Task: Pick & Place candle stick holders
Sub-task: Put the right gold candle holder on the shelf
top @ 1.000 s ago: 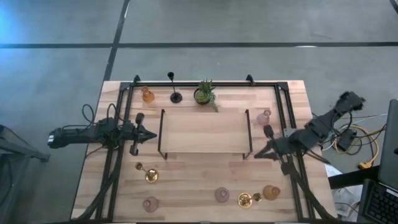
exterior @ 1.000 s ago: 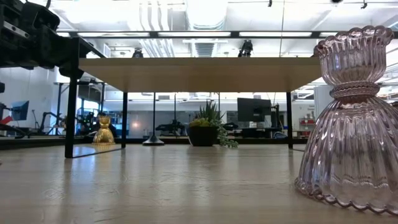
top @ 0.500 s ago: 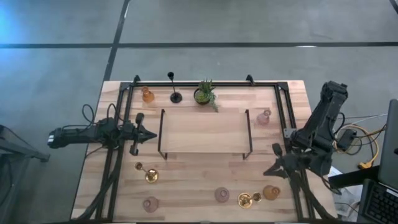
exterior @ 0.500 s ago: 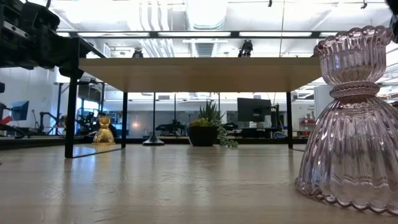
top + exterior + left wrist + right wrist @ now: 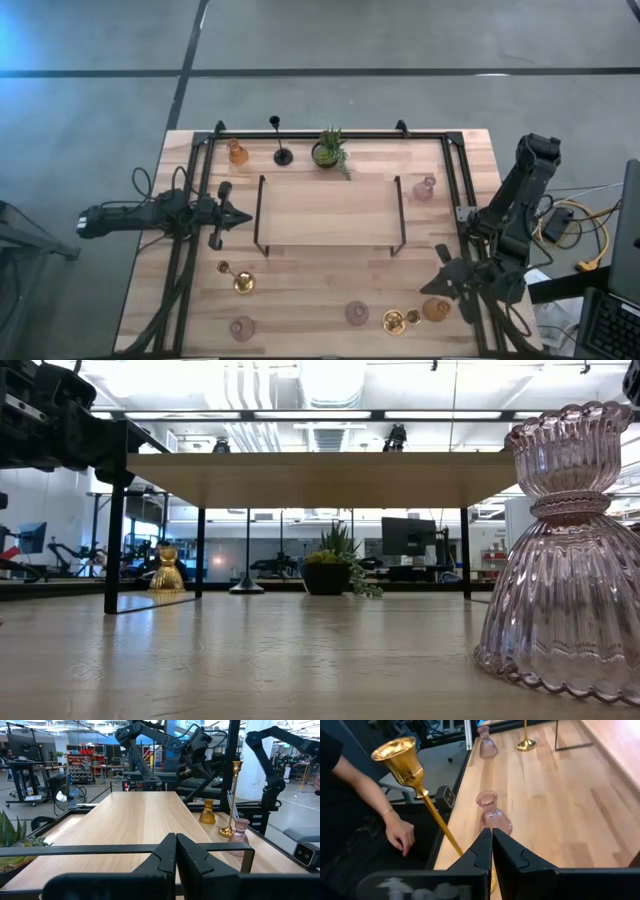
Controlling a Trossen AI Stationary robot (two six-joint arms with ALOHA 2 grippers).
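right gripper (image 5: 432, 288): fingers closed, empty, low over the front right corner beside the amber holder (image 5: 435, 309) and gold candlestick (image 5: 396, 320)
left gripper (image 5: 243, 217): closed, level at the shelf's (image 5: 330, 210) left end
surface: pale wooden table (image 5: 300, 290)
room: a person's hand (image 5: 400, 834) beside the table

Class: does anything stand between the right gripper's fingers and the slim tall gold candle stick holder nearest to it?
Nothing visible does. The slim tall gold candle stick holder rises just ahead of the shut right gripper. The squat pink glass holder stands beyond it, not between.
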